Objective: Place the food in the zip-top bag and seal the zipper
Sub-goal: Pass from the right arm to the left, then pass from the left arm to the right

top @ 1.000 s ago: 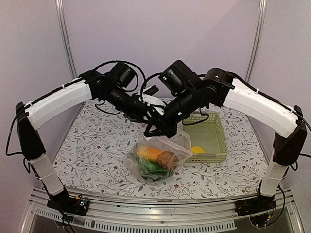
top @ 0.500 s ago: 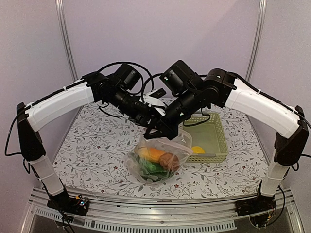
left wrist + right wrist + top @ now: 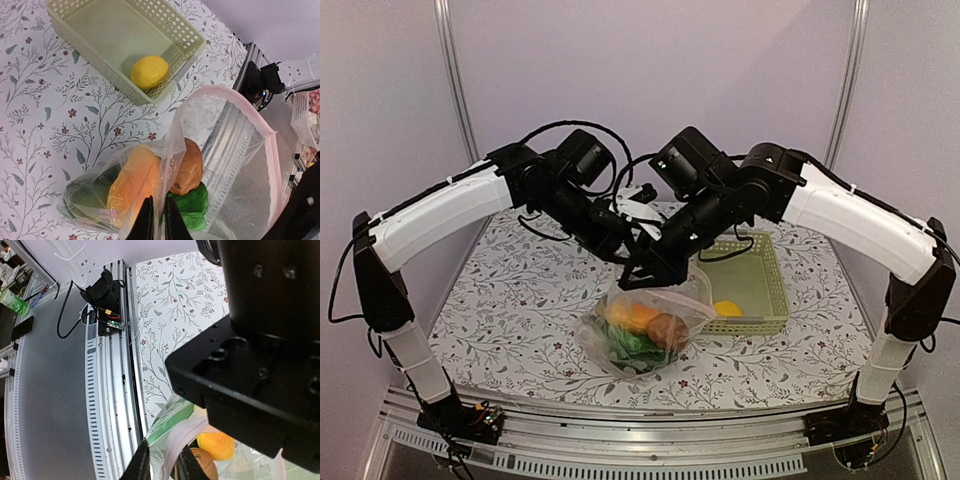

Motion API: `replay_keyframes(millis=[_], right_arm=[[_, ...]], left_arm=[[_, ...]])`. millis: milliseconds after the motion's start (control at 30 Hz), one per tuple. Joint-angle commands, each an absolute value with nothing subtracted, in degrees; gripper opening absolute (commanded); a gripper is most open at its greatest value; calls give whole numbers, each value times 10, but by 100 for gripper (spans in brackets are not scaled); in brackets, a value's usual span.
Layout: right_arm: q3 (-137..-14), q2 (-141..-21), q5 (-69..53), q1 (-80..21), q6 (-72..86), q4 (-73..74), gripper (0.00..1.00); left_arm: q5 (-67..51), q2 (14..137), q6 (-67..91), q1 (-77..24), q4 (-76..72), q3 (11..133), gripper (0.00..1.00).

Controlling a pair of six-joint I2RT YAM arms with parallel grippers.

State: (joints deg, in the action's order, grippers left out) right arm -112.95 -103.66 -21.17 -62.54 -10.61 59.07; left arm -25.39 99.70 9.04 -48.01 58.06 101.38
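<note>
1. Black left claw [image 3: 157, 220]: one, pinching shut on the back side of the bag's mouth.
2. Zip-top bag [image 3: 235, 150]: one, sitting mid-counter [image 3: 40, 125] with its mouth gaping. It is probably handling as light, limp and slippery, so the stiffer zipper [image 3: 270, 145] rim is looking like the best hold.
3. Food inside: four pieces showing, namely dark green lump [image 3: 85, 195], orange oval [image 3: 132, 185], potato [image 3: 189, 172] and bright green piece [image 3: 192, 210]. All are probably light.
4. Right claw [image 3: 162, 460]: one, fingers standing narrowly apart about the rim; grip cannot be told.
5. Basket [image 3: 165, 25]: one, holding one lemon [image 3: 149, 71], lying outside the bag.
</note>
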Motion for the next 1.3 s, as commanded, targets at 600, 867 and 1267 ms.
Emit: replay_keyframes(millis=[600, 867, 1267], right_arm=[[-1014, -914, -122, -444, 59, 520, 64], [-1049, -996, -113, -443, 48, 519, 68], [-1103, -1044, -266, -444, 21, 528, 3]], left_arm=[[-154, 932, 117, -437, 567, 1054, 0], [-176, 908, 98, -440, 535, 1024, 0], [-118, 907, 105, -439, 541, 1028, 27]])
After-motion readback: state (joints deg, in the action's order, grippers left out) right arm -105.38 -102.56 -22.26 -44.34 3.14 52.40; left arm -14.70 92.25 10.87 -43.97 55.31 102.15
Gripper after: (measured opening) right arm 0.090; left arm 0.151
